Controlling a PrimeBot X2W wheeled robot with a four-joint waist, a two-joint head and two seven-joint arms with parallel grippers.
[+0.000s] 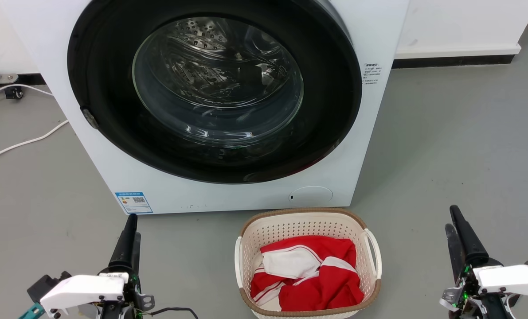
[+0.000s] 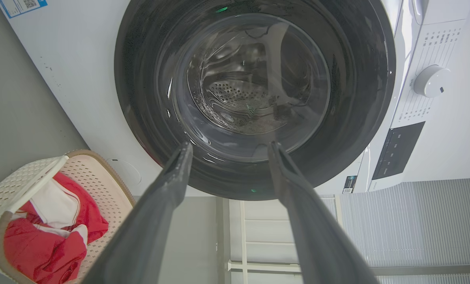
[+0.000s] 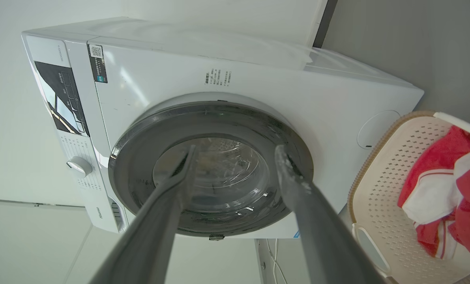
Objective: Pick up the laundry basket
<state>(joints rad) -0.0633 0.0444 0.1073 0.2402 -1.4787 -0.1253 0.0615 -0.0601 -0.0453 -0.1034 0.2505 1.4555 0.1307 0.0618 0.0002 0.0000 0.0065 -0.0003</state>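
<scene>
From the head, the basket (image 1: 299, 230) sits on the grey floor (image 1: 445, 146) just in front of the washer (image 1: 246, 195), below the right part of its round door (image 1: 219, 84). It stands upright with its brown rim up and a white loop handle on each side, and holds red and white clothes (image 1: 317, 274). The left gripper (image 1: 133, 226) is at the near left and the right gripper (image 1: 451, 217) at the near right, both well apart from the basket, which lies between them. Their fingers point toward the washer and are seen edge-on here. A white cable (image 1: 24, 141) trails over the floor at the far left. In the left wrist view, that claw's two fingers are spread wide with nothing between them, framing the door glass; the basket shows at one side beside the washer, untouched. A white dial (image 2: 430, 81) sits on the washer's panel. In the right wrist view, that claw's fingers likewise stand wide apart and grip nothing, with the door beyond them and the basket off to the side, one loop handle showing.
</scene>
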